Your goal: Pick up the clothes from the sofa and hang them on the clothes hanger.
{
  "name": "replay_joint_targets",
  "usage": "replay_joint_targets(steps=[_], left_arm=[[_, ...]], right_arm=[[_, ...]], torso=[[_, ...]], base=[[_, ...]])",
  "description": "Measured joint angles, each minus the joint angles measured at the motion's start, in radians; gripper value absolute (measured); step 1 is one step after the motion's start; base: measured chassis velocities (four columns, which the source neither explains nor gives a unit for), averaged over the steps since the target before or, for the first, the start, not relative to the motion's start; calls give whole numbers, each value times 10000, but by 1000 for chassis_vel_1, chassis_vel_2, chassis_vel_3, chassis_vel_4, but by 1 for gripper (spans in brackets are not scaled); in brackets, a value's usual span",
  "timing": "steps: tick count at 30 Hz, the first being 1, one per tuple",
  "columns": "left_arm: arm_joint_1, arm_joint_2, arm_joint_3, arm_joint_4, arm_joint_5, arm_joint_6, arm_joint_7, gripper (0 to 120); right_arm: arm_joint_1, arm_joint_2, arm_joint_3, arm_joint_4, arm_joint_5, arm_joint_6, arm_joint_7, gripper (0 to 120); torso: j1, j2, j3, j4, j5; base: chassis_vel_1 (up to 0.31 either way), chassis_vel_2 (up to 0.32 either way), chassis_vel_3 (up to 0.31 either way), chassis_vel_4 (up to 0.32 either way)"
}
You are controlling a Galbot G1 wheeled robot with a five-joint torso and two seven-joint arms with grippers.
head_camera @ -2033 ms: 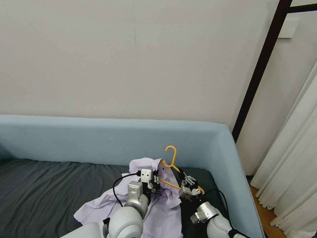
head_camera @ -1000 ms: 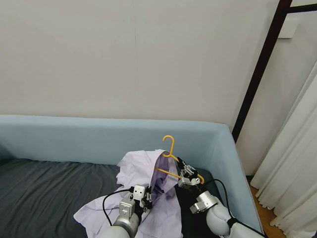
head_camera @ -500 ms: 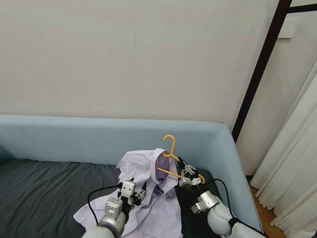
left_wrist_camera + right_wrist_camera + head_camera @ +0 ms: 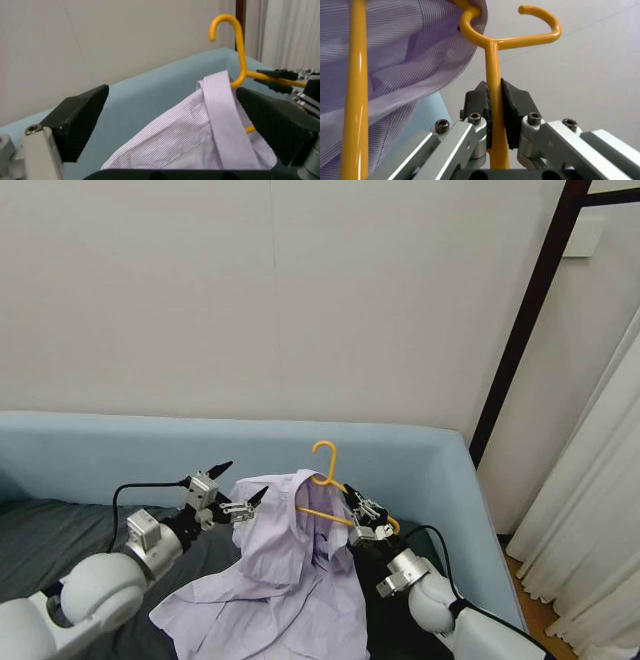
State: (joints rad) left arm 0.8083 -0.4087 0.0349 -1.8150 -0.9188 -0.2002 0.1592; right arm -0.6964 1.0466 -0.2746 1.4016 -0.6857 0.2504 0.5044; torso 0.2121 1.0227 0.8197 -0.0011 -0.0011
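A lavender striped shirt point(image 4: 290, 565) is draped over one arm of an orange hanger point(image 4: 324, 463), and its lower part lies bunched on the sofa seat. My right gripper point(image 4: 362, 517) is shut on the hanger's other arm. In the right wrist view the pads point(image 4: 512, 103) clamp the hanger point(image 4: 492, 60) bar, with the shirt point(image 4: 395, 56) alongside. My left gripper point(image 4: 246, 478) hovers open just left of the shirt's collar, holding nothing. In the left wrist view the fingers point(image 4: 80, 120) stand wide apart before the shirt point(image 4: 200, 131) and the hanger point(image 4: 236, 48) hook.
The sofa has a light blue backrest point(image 4: 120, 455) and a dark grey seat point(image 4: 60, 550). Its right armrest point(image 4: 470, 540) stands close to my right arm. Beyond it are a black pole point(image 4: 520, 330) and white curtains point(image 4: 600, 510). A plain wall rises behind.
My left gripper let go of the shirt, swung up and to the left, and now stands open. The right gripper raised the hanger slightly and shifted it left, with the shirt hanging on it.
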Motion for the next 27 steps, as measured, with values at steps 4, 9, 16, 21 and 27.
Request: replay_joint_targets(steps=[4,9,16,21,27], left_arm=[[-846,-144,504,1244,-99,-276,1592,100],[-2617,-99,1754,2274,-834,-195,2938,100],[-6692,-919,5100,4451,-689,-249,6110,100],[-8299,-2077,6651,5942,-187,-384,7319,100],[-9372,-3259,7746,7182,91,-424,9064,98]], right_arm=[[-198,-61,224,82,-244,140,1,6],[-423,-71,621,26,-746,413,13,6],[-698,-81,975,135,-1157,548,59,6],[-891,-209,1179,238,-1307,637,83,6],[-1056,-299,1430,283,-1433,724,124,6]], torso=[[0,-1,0,-5,-4],[0,0,0,0,6],[0,0,-1,-4,13],[0,0,0,-2,6],[1,-1,0,-1,8]], base=[[0,0,0,0],[0,0,0,0],[0,0,0,0],[0,0,0,0],[0,0,0,0]])
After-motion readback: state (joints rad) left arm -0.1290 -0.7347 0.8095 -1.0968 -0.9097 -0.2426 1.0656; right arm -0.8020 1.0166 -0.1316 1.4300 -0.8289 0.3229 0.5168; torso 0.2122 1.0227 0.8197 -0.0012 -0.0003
